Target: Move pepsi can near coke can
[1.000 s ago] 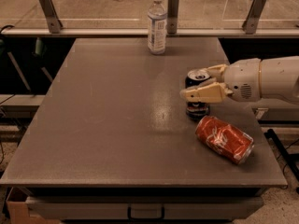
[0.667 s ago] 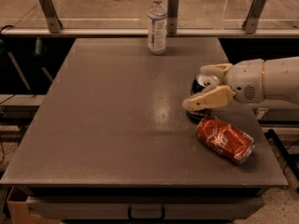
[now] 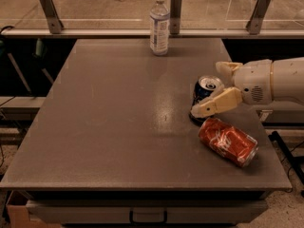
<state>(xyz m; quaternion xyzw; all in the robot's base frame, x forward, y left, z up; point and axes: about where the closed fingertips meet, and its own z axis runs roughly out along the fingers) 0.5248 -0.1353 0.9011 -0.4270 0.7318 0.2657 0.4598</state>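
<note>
Fingers of our gripper stand spread apart at the right of the frame, around the upright pepsi can. We see the coke can lying on its side just below it on the table.

no word can be read. the coke can bears white script i cannot make out; the bottle label likewise. the gripper straddles the pepsi can, fingers spread.
</note>
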